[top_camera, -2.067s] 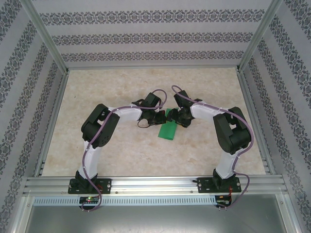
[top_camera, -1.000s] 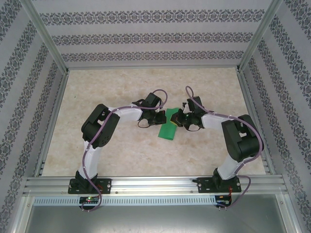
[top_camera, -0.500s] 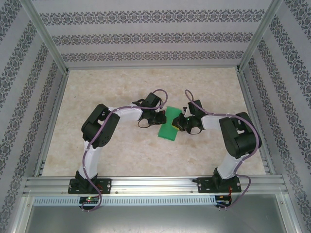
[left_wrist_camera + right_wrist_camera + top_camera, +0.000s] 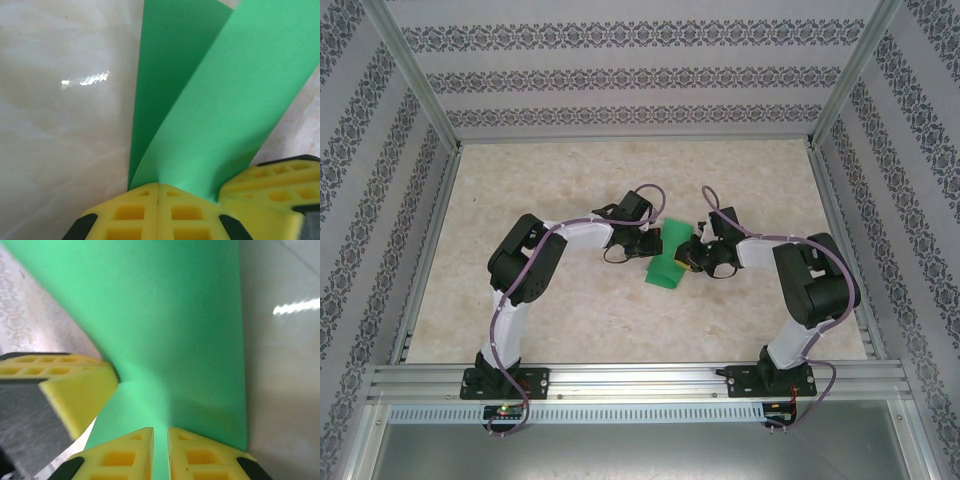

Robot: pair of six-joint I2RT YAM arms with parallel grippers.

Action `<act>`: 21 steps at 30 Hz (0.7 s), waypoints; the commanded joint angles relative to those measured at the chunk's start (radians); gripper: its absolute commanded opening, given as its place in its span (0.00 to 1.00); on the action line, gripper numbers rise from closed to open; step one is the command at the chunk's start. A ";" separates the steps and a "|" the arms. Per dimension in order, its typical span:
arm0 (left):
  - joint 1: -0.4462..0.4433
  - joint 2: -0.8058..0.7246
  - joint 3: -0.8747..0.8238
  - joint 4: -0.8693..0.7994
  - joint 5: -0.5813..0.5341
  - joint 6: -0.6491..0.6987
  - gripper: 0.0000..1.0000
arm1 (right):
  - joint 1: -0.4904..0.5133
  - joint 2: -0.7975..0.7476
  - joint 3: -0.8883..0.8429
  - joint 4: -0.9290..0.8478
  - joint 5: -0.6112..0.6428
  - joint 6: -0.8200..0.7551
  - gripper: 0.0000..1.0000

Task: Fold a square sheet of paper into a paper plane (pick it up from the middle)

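now left fingers (image 4: 135,212) pinch green sheet (image 4: 225,100) on table (image 4: 60,130); right fingers (image 4: 125,455) narrowly apart.

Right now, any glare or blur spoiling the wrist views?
Left wrist: a bright glare streak on the table, green paper sharp. Right wrist: similar streak at right, the paper's upper-left edge soft. Top external: evenly lit.

Finding: I work in a robotics lab test cell, not a lived-in room. Evidence:
- Bare aluminium frame posts (image 4: 417,85) stand at the corners.
- Flat wall panels (image 4: 620,75) are printed with a repeating ornament.
- A marble-patterned surface (image 4: 570,320) is boxed in between the panels.
- A slotted metal rail (image 4: 640,378) carries my left arm base (image 4: 505,381) and right arm base (image 4: 770,380).
- Purple cabling (image 4: 498,330) runs exposed.
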 commanded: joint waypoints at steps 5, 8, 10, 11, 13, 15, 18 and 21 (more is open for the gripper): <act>-0.014 0.048 -0.001 -0.082 -0.025 0.017 0.00 | 0.017 -0.070 0.020 -0.080 -0.035 -0.037 0.16; -0.014 0.050 0.001 -0.081 -0.025 0.016 0.00 | 0.030 -0.032 0.009 -0.073 -0.030 -0.037 0.16; -0.015 0.048 0.001 -0.082 -0.023 0.017 0.00 | 0.031 -0.015 0.000 -0.077 -0.025 -0.040 0.16; -0.014 0.048 0.001 -0.082 -0.024 0.018 0.00 | 0.032 -0.010 -0.010 -0.068 -0.020 -0.042 0.16; -0.015 0.049 0.001 -0.081 -0.024 0.018 0.00 | 0.027 0.005 -0.022 -0.076 -0.008 -0.054 0.16; -0.014 0.048 0.001 -0.086 -0.024 0.020 0.00 | 0.024 0.013 -0.036 -0.091 0.010 -0.073 0.16; -0.015 0.048 -0.001 -0.087 -0.024 0.021 0.00 | 0.019 0.027 -0.034 -0.113 0.004 -0.088 0.17; -0.016 0.045 -0.001 -0.088 -0.024 0.022 0.00 | 0.018 -0.005 -0.025 -0.118 -0.003 -0.091 0.17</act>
